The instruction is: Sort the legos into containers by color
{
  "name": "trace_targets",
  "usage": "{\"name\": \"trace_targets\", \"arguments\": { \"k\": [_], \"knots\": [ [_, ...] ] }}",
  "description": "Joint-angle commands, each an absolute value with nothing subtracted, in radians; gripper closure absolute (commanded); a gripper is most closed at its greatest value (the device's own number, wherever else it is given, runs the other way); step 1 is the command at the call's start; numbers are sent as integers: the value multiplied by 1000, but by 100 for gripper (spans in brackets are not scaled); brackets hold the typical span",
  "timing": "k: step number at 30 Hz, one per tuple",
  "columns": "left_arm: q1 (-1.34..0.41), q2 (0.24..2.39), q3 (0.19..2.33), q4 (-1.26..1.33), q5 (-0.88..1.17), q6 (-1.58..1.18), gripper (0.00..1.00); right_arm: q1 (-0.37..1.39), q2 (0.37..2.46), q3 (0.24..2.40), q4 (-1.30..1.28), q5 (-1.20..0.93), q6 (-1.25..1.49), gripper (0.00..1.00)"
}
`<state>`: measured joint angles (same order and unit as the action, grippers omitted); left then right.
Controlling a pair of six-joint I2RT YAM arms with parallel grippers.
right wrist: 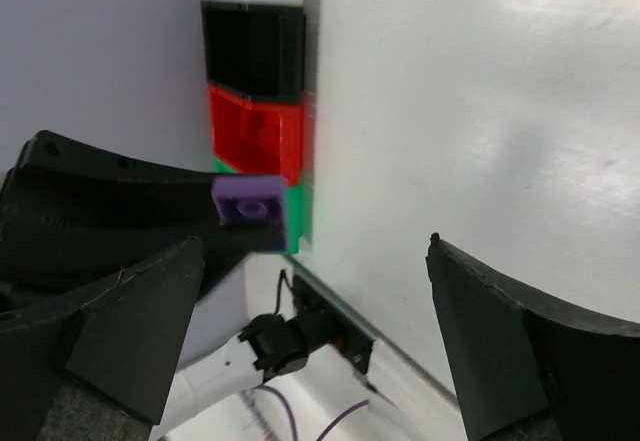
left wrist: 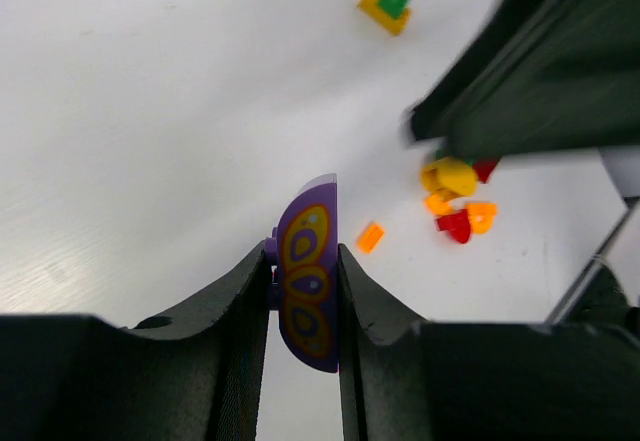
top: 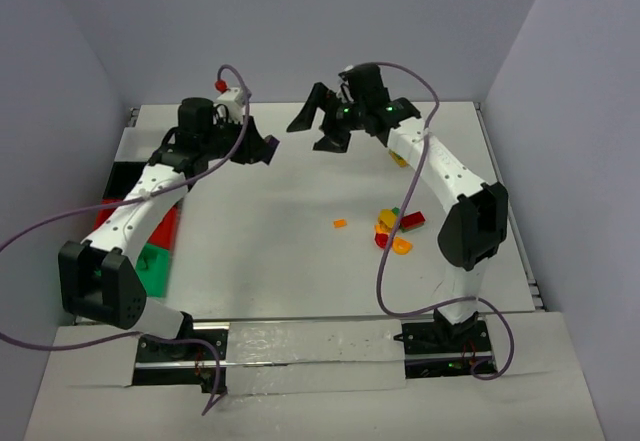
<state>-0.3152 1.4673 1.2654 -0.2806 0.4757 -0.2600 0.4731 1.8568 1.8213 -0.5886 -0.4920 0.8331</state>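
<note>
purple lego (left wrist: 308, 281), edge-on in left jaws – long axis outward

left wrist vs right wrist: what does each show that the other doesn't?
Left wrist only: the printed face of the purple lego clamped in the left gripper, plus loose legos on the table. Right wrist only: the containers in a row. Both: the purple lego.
</note>
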Motion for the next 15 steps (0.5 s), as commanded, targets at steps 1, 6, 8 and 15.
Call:
{"name": "trace_targets", "arguments": {
  "k": [1,6,8,15],
  "knots": [
    [-212,1399,1358,-529,462,-99,100,347,1732,1910,-647,-397,587,0],
    [-67,1406,1417,-632,356,9,100,267,1590,1694,-644,-224,282,0],
    [-8,1411,1443,-656,354,70,100,232,1525,1598,-606,-208,175,0],
    [132,1441,1374,-398,281,50,100,181,1435,1406,-485,-106,-154,0]
  ]
}}
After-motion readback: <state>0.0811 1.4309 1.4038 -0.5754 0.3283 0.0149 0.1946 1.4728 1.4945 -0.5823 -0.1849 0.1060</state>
